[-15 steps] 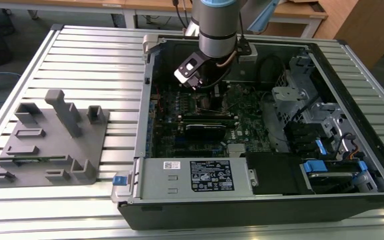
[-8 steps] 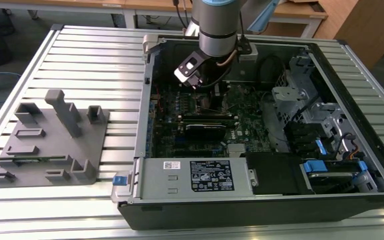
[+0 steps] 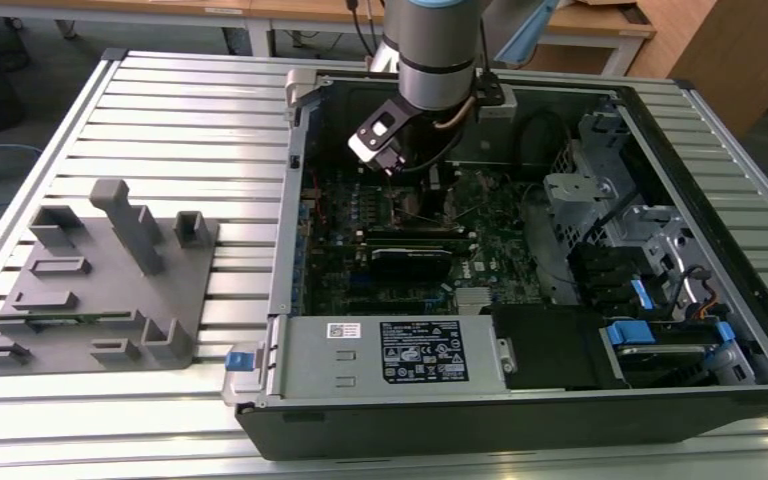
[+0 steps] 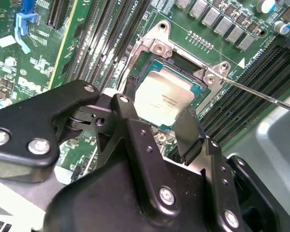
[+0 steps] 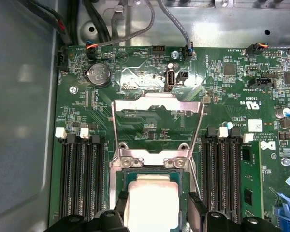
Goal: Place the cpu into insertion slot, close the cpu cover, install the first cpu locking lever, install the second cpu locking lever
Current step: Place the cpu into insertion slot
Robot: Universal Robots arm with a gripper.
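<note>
In both wrist views the cpu point(image 4: 164, 99) point(image 5: 150, 198), a pale silver square on a green edge, lies level inside the insertion slot point(image 4: 181, 65) point(image 5: 120, 178). My gripper point(image 4: 155, 111) point(image 5: 157, 209) straddles it, black fingers point(image 4: 128, 113) against two opposite edges. The cpu cover point(image 5: 157, 103), a silver frame, is swung open behind the slot. A thin locking lever point(image 4: 261, 92) point(image 5: 114, 135) stands raised beside it, and a second lever point(image 5: 202, 135) on the other side. In the exterior view the gripper point(image 3: 408, 188) is low over the motherboard in the open computer case point(image 3: 284, 250).
Black memory slots point(image 5: 82, 174) flank the socket on both sides. Grey cables point(image 5: 179, 29) run along the case wall behind the board. A grey power-supply box point(image 3: 384, 350) fills the case's near edge. A grey fixture block point(image 3: 91, 290) stands on the slatted table at the exterior view's left.
</note>
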